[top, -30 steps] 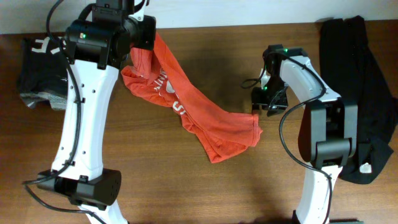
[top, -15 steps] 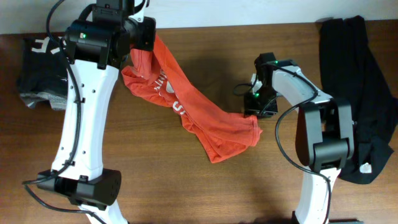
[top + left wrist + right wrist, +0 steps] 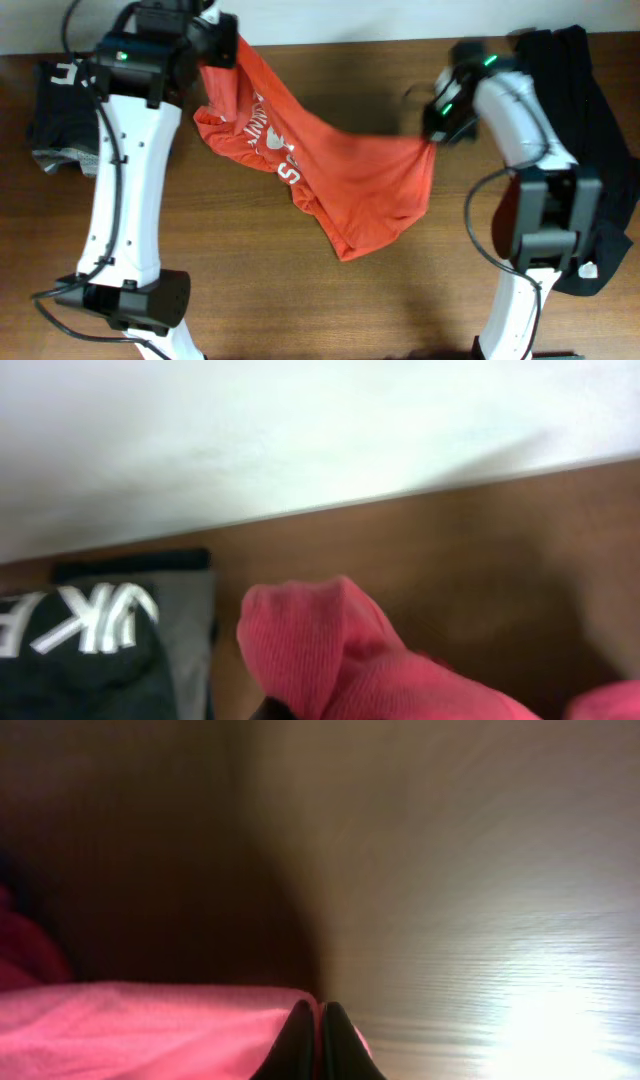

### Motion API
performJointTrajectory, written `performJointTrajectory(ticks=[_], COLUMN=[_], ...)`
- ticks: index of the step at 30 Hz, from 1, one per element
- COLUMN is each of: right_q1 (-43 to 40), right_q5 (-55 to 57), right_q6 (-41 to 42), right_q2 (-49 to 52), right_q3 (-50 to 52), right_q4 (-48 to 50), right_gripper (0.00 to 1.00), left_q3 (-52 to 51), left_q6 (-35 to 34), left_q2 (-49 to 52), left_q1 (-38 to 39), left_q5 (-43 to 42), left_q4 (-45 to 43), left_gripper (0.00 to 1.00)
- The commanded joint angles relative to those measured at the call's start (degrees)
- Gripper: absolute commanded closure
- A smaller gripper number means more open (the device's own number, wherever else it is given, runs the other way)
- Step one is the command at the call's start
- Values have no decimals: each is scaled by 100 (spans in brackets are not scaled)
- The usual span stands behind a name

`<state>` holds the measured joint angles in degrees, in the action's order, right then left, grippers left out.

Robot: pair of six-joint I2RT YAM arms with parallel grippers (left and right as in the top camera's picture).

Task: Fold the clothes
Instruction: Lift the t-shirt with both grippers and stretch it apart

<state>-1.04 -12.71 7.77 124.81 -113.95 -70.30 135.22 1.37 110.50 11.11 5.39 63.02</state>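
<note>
Two grippers: both are clamped on the one orange-red T-shirt [image 3: 340,185], which is stretched between them across the upper middle of the overhead view.
Left gripper [image 3: 224,52]: it sits at the upper left of the frame, closed on a bunched corner of the shirt. In its wrist view the cloth [image 3: 330,660] mounds up at the bottom centre and hides all but a dark sliver of the fingers.
Right gripper [image 3: 433,136]: at the upper right, it pinches the shirt's far corner. Its wrist view shows two dark fingertips [image 3: 305,1035] pressed flat together, with pink cloth [image 3: 150,1030] meeting them from the lower left.
T-shirt lie: a slanted sheet runs from the higher left grip to the right one. Its loose edge sags to a point at lower centre over the table [image 3: 300,310], and the white lettering faces up on the left half.
Left arm: white, it rises from its base at the lower left straight up the frame, and its black wrist turns right into the shirt.
Right arm: it climbs from the lower right, then curves left at the top toward the pinched corner.
Black garment [image 3: 585,110]: it lies along the right edge, partly under the right arm, with a white tag [image 3: 588,268] near its lower end.
Dark folded garment [image 3: 55,95]: it lies in the upper left corner, just beside the left arm and apart from the shirt, and its white letters show in the wrist view [image 3: 90,625].
</note>
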Motion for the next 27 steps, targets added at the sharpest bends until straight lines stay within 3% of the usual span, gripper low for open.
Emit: performJointTrajectory(ticks=[1, 6, 14, 27], right_q1=[-494, -1038, -1585, -2055], right_q5=[140, 136, 136, 267], right_q6=[-310, -330, -337, -610], right_q2=[-256, -256, -319, -2321], right_q3=[-1672, -3845, -6500, -6564], right_q4=[-457, -1163, -2337, -2699], right_gripper=[96, 96, 96, 96], left_q3=[160, 638, 1591, 1762], left_q6=[87, 87, 278, 352], left_q2=[7, 4, -293, -2044], left_q1=[-433, -748, -654, -483], left_q5=[68, 59, 22, 20], left_q4=[-323, -511, -326, 739], left_gripper=[99, 100, 99, 100])
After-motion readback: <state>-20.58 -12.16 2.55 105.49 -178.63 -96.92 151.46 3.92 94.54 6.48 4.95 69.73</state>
